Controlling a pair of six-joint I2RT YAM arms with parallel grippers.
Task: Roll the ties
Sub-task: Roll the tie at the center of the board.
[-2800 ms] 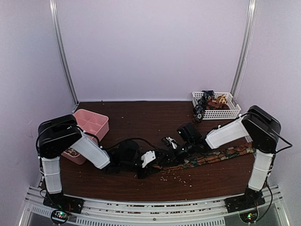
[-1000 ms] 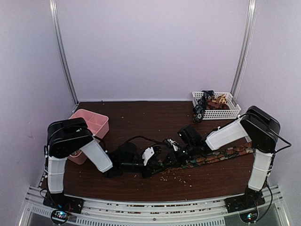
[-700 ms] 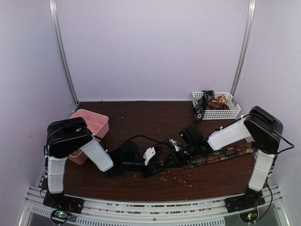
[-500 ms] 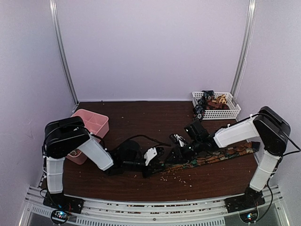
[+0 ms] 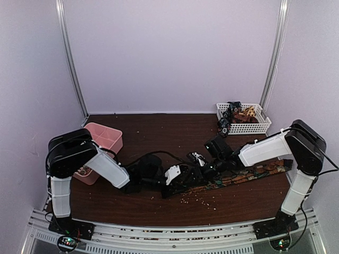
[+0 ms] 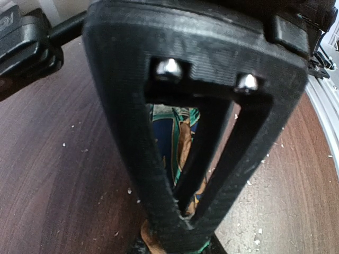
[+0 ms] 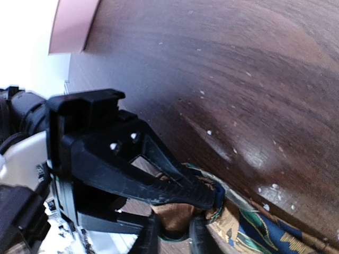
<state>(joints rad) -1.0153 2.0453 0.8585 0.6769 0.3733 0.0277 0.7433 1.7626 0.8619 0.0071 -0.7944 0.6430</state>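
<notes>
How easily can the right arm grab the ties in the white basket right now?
Probably not yet. The right end effector looks shut on the tie on the table. The white basket sits open-topped farther back on the right, nothing between, so after letting go it likely could.

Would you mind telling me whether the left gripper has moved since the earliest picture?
Yes. The left gripper has shifted slightly to the right along the tie, away from the pink box.

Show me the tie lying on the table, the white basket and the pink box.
tie [image 5: 249, 177]: top external view, patterned middle stretch.
white basket [image 5: 249, 128]: top external view, front wall.
pink box [image 5: 106, 136]: top external view, bare far compartment.
</notes>
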